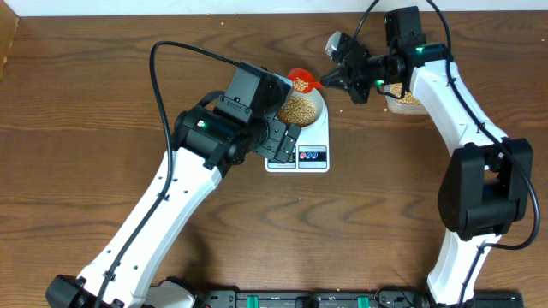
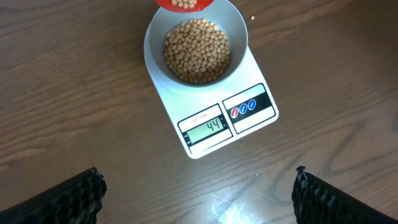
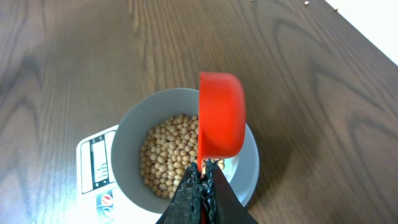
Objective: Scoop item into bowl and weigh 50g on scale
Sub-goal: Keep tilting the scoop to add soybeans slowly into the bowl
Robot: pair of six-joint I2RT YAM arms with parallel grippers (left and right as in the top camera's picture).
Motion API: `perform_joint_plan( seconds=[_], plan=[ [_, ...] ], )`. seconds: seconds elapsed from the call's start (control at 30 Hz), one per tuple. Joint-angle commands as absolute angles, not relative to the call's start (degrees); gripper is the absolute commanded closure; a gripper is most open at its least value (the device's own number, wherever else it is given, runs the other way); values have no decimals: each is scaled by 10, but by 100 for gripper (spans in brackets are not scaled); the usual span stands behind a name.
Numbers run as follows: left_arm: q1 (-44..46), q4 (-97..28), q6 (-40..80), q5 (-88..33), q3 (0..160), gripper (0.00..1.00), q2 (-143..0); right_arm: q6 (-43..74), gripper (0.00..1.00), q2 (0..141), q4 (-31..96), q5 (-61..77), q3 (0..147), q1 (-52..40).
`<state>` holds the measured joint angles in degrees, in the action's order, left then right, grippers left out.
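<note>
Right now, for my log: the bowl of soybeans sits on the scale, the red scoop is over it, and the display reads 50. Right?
No. The left wrist view shows the display reading 44, not 50. The bowl, soybeans, scale and red scoop are as stated.

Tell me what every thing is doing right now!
scale: switched on, reads 44.
bowl: upright on the scale, partly full.
red scoop: tipped on its side above the bowl.
beans: mostly in the bowl, a few in the red scoop.
right tool: shut on the red scoop's handle.
left tool: open, holding nothing.
tub: beans inside, mostly hidden by the right arm.
</note>
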<state>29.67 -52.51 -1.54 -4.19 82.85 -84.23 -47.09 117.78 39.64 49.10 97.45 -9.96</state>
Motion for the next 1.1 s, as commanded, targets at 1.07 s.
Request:
perform_joint_plan(
  seconds=[1.07],
  plan=[
    [295,-527,-21,-43,823,2,-846,-485,99,1156,431,515,976,-92]
  ],
)
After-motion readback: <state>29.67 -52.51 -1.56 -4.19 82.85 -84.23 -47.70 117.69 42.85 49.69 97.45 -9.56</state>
